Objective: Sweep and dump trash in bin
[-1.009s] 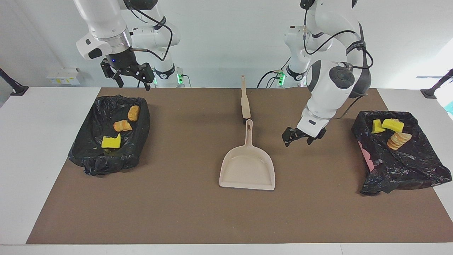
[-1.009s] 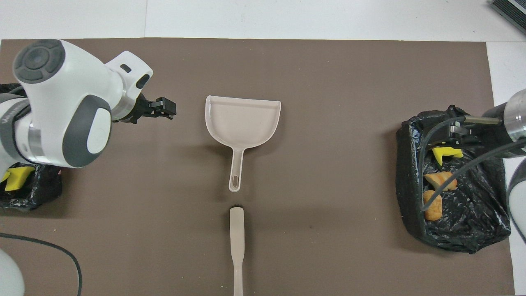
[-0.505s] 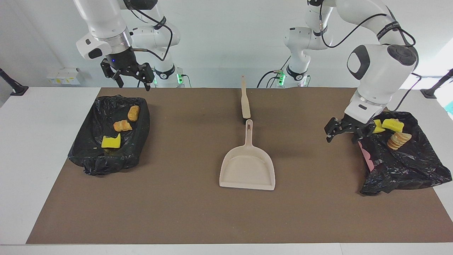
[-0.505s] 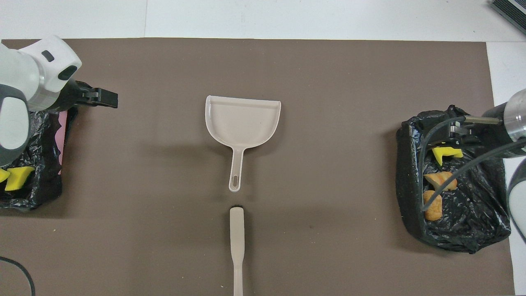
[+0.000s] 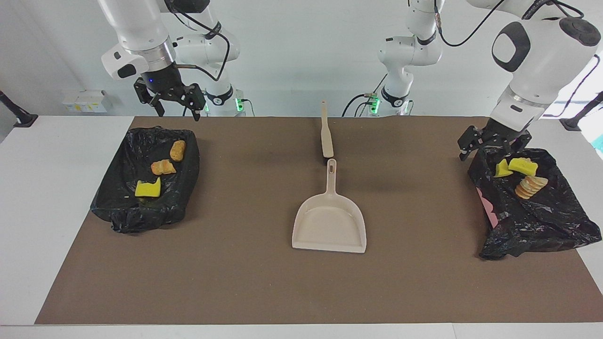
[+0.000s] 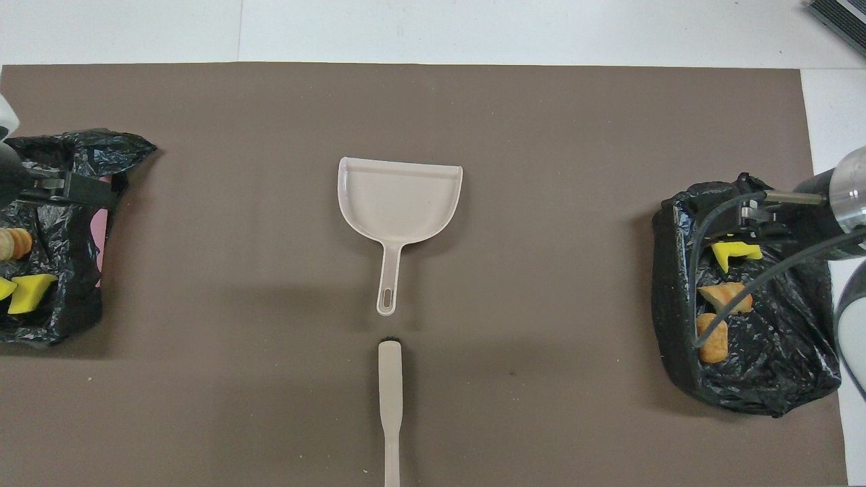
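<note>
The trash lies in two black-lined bins. In the bin (image 5: 122, 212) at the right arm's end are a yellow chunk (image 5: 147, 188) and two tan lumps (image 5: 163, 166). In the bin (image 5: 541, 226) at the left arm's end are yellow chunks (image 5: 522, 165) and a tan lump (image 5: 530, 186). My left gripper (image 5: 492, 149) hangs open and empty over that bin's inner edge. My right gripper (image 5: 178, 113) waits open and empty, raised over its bin.
A beige dustpan (image 5: 330, 221) lies mid-table on the brown mat (image 5: 235, 282), its handle pointing toward the robots. A beige brush (image 5: 326, 134) lies in line with the handle, nearer the robots. A pink patch (image 5: 490, 214) shows through the bin liner at the left arm's end.
My left arm has swung away from beside the dustpan to over the bin at its own end, rising. The right arm, dustpan, brush and trash have not moved.
</note>
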Controlling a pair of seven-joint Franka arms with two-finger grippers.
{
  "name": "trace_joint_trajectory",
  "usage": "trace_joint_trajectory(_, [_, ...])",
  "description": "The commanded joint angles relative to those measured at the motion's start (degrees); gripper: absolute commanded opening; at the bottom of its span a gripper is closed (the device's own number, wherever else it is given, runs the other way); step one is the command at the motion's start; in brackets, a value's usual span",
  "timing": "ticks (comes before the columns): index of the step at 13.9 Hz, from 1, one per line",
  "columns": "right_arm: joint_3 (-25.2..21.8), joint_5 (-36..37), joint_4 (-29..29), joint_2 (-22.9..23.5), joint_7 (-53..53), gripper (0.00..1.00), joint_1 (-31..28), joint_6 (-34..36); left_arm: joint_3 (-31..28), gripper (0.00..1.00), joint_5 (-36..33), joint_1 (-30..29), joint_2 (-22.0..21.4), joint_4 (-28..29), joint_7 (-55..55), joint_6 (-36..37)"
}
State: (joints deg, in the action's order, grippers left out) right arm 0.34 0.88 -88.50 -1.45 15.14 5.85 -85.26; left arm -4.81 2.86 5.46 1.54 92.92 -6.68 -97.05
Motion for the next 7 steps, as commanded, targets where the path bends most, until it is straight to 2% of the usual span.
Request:
trace_joint_trajectory(1, [0.1,-1.0,0.8,0.4,-1.6,1.00,-0.6,0.8,-0.6,1.00,-0.9,-0.5,-1.0,-3.1,0.4,7.4])
trace_joint_trajectory(7, [0.1,-1.0,0.8,0.4,-1.6,1.00,-0.6,0.8,-0.9,1.00,-2.5,-0.5,-0.9,-10.2,1.4,19.4])
